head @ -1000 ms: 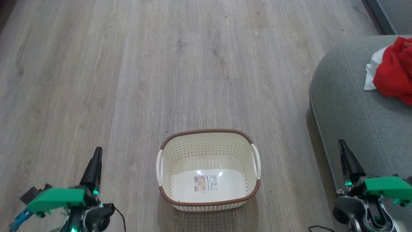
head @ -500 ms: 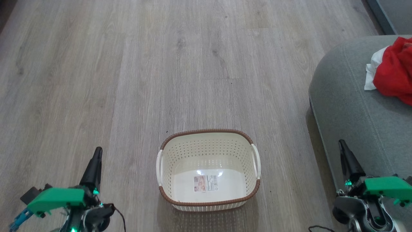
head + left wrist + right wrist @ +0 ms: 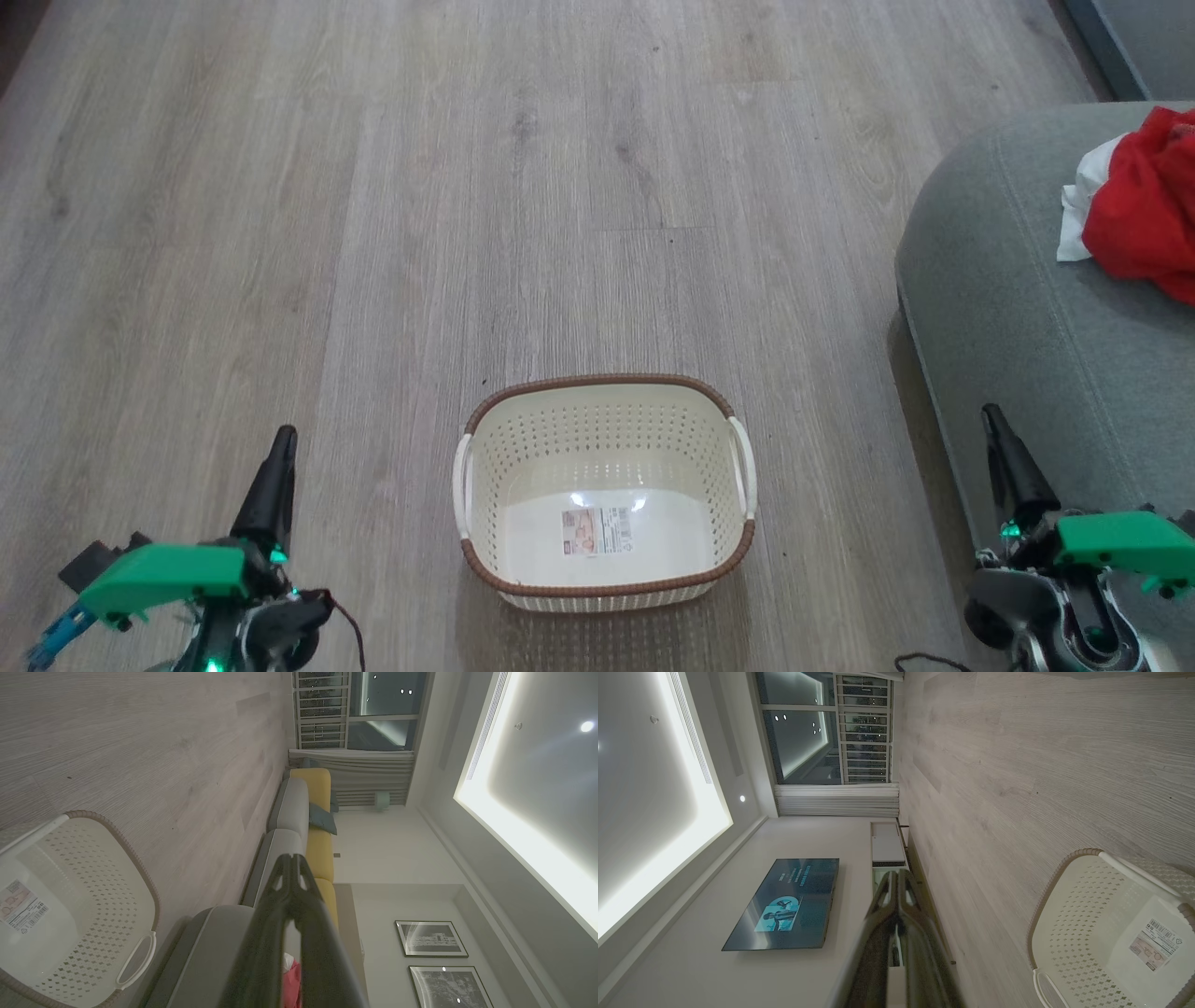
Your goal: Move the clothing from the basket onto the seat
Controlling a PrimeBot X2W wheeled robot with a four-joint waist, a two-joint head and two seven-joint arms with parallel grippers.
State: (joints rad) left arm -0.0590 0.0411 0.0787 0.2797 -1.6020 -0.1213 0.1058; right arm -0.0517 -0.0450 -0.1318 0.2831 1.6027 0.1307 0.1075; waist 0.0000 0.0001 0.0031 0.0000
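Head view first: one basket, one red heap

Head view: one basket (image 3: 597,439) stands on the wood floor (image 3: 373,233), its bare bottom showing one label sticker (image 3: 597,532). One heap of red clothing (image 3: 1144,224) lies on the grey seat (image 3: 1018,308), well apart from it. Left gripper (image 3: 284,435) and right gripper (image 3: 989,413) each have fingers pressed together, holding nothing.

Left wrist view: the basket, a red sliver on the seat, two framed pictures (image 3: 432,939).

Right wrist view: one basket, one television (image 3: 784,903).
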